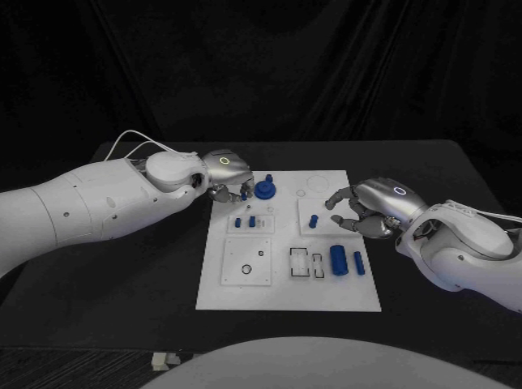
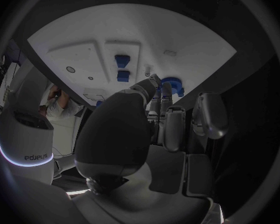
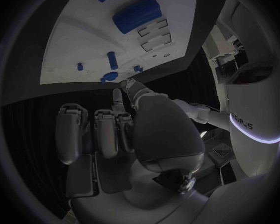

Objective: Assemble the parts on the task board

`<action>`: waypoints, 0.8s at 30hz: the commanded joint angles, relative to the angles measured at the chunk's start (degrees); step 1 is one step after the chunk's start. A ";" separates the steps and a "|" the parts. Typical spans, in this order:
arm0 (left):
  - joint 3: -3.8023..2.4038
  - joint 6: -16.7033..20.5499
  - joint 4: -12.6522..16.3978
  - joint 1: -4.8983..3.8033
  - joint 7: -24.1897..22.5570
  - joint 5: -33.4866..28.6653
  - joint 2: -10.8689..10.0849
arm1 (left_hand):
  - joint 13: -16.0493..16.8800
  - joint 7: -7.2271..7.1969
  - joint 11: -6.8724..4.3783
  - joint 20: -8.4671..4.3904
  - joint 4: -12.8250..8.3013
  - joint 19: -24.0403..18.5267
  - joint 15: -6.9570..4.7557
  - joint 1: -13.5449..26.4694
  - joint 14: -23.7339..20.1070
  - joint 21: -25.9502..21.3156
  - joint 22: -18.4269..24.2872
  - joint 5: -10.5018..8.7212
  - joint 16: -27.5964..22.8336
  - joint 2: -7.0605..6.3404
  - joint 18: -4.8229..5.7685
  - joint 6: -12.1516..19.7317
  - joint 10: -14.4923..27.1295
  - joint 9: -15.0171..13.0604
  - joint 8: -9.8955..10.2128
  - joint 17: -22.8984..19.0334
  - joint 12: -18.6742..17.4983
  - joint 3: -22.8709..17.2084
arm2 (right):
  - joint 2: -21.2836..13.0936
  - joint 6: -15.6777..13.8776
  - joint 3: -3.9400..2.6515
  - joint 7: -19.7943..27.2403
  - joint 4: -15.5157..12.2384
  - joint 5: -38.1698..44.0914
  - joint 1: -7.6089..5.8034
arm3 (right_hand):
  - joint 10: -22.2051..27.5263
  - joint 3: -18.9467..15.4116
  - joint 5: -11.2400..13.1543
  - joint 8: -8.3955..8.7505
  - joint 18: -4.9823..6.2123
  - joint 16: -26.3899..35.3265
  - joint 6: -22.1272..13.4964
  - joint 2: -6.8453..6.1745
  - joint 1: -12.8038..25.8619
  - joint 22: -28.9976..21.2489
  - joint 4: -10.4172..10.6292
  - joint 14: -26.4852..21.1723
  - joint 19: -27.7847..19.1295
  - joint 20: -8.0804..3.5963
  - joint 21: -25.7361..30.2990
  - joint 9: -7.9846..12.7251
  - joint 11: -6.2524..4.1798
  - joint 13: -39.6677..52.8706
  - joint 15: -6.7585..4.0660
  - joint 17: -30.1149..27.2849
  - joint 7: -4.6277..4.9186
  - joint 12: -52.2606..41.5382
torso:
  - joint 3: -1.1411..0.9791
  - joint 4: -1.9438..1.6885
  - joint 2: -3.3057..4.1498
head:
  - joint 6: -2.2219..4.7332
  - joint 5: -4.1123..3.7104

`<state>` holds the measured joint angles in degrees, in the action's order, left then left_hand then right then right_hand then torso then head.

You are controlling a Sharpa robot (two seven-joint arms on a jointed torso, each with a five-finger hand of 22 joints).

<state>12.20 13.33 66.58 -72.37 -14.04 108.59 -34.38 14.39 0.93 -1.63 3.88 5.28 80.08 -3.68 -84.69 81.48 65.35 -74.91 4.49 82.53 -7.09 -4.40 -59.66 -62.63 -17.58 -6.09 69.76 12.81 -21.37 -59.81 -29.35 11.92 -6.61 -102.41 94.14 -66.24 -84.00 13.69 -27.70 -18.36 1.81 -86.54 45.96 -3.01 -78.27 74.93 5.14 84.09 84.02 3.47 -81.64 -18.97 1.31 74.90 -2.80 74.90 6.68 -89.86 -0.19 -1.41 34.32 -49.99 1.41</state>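
Note:
The white task board (image 1: 287, 288) lies in the middle of the table. A blue gear (image 1: 265, 191) stands near its far edge, and my left hand (image 1: 228, 183) hovers just left of it; the fingertips (image 2: 166, 90) are near a small blue piece beside the gear (image 2: 173, 84). Two small blue blocks (image 1: 246, 220) sit in front of it (image 2: 122, 67). My right hand (image 1: 361, 213) hovers at the board's right edge, fingers loosely curled and apart, holding nothing. A short blue peg (image 1: 313, 220) stands just left of its fingertips. A blue cylinder (image 1: 338, 260) and a thin blue pin (image 1: 359, 262) lie nearer me (image 3: 137, 15).
Two rectangular slots (image 1: 308, 262) lie left of the cylinder, and a raised square plate with small holes (image 1: 247, 261) takes the board's near left. Bare black table (image 1: 121, 284) surrounds the board on all sides.

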 commanded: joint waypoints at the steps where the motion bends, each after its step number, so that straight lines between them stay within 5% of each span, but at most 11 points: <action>1: -0.05 -0.97 -0.05 0.33 0.17 0.06 0.20 | 0.05 -0.01 -0.01 0.14 -0.05 -0.30 -0.08 0.32 -0.31 -0.23 -8.57 -0.26 -0.25 -0.01 -0.46 0.21 -0.33 0.10 0.31 -0.05 0.26 -0.26 | -0.01 0.08 -0.02 -0.75 -0.03 0.15 0.12 | -6.00 0.32 -0.39 0.19 0.37 0.32 0.41 0.05 -0.43 12.20 -0.05 3.96 2.00 0.38 0.26 0.08 0.33 15.10 0.47 4.82 0.02 -0.14 | -0.03 0.01 -0.02 | -0.01 -0.01; 24: -0.06 -1.81 -0.35 1.22 0.10 0.06 1.46 | 0.15 0.06 0.04 0.14 -0.09 -0.43 -0.09 0.29 -0.54 -0.53 -8.50 -0.23 -0.44 0.07 -0.52 0.31 -0.55 0.14 0.42 -0.51 0.36 -0.34 | 0.08 0.27 -0.02 -0.79 -0.07 0.15 0.13 | -6.00 0.39 -0.40 0.25 0.37 0.34 0.41 0.07 -0.50 12.20 -0.12 3.95 1.99 0.37 0.27 0.13 0.30 15.10 0.44 4.77 0.00 -0.14 | -0.01 0.02 0.00 | -0.01 -0.41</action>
<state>12.19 12.19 66.24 -71.26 -13.74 108.59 -33.06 14.50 0.93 -1.63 3.89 5.28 80.08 -3.88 -84.69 81.28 65.11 -74.90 4.49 82.30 -7.09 -4.40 -59.66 -62.63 -17.53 -5.83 69.33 12.81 -21.37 -59.68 -29.26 11.92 -6.61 -102.35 94.14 -66.24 -84.00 13.85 -27.70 -18.36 1.80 -86.54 45.96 -3.02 -78.26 74.93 4.99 84.09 84.03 3.47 -81.65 -18.90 1.31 74.90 -2.80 74.90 6.68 -89.86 -0.20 -1.41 34.31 -49.99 1.03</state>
